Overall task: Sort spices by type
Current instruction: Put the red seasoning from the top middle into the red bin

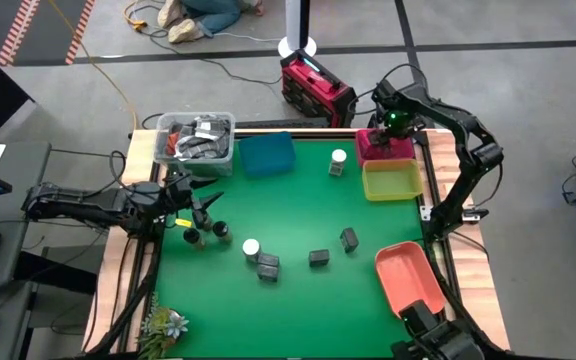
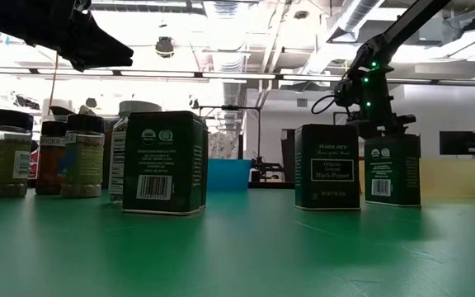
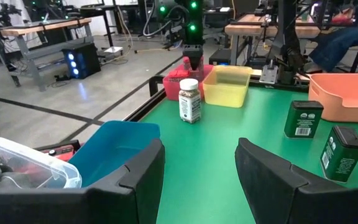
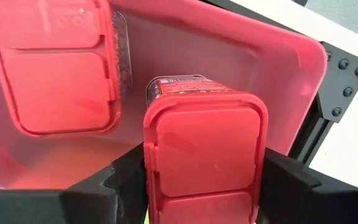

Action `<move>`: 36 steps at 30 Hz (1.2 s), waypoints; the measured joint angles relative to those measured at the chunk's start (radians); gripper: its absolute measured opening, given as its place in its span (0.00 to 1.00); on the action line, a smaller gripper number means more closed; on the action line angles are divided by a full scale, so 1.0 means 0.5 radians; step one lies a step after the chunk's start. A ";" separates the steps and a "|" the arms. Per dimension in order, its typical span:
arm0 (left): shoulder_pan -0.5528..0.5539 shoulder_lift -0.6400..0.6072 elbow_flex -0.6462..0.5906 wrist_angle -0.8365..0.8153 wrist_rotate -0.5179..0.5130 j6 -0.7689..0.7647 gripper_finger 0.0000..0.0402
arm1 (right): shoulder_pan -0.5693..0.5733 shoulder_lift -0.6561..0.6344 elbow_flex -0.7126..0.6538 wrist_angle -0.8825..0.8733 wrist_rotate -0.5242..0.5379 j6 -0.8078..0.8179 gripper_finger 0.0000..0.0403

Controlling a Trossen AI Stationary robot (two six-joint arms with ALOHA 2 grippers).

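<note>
My right gripper (image 4: pixel 204 168) hangs over the pink tray (image 1: pixel 383 150) at the table's far right, shut on a magenta-pink box (image 4: pixel 204 143). A second such box (image 4: pixel 61 68) lies in the tray beside it. On the mat stand two white-capped jars (image 1: pixel 338 162) (image 1: pixel 251 247), four dark tins (image 1: pixel 268 266) (image 1: pixel 318 257) (image 1: pixel 349 238) and dark-lidded round jars (image 1: pixel 203 232). My left gripper (image 3: pixel 201 168) waits open at the left edge, pointing level across the table, nothing between its fingers. My right gripper has the magenta-pink box between its two fingers, one against each side just below the lid (image 4: pixel 151 162). The fingers come from above, pointing down. The box stands upright, lid up, inside the pink tray. Whether its bottom rests on the tray floor is hidden.
A teal tray (image 1: pixel 266 153) and a clear tub of clutter (image 1: pixel 196 138) stand at the far left. A yellow tray (image 1: pixel 391 180) sits just nearer than the pink one, and a salmon tray (image 1: pixel 408 275) at the near right. Bare green mat lies mid-table.
</note>
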 joint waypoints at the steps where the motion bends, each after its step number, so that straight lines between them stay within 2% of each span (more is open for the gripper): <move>1: 0.001 -0.001 0.000 0.000 0.000 0.000 0.47 | 0.000 0.000 0.000 0.000 0.000 -0.001 0.66; 14: 0.000 -0.001 0.000 0.044 0.001 0.090 0.47 | -0.001 -0.001 0.000 -0.013 -0.006 0.000 0.66; 18: 0.000 -0.001 0.000 0.061 0.001 0.166 0.47 | 0.000 -0.001 0.000 -0.059 -0.068 0.019 0.66; 26: 0.001 -0.001 0.000 0.114 0.000 0.281 0.47 | 0.008 -0.002 0.034 0.097 -0.062 0.031 0.65; 36: 0.000 -0.001 0.000 0.108 0.000 0.359 0.47 | -0.008 -0.003 0.051 0.063 -0.048 0.102 0.65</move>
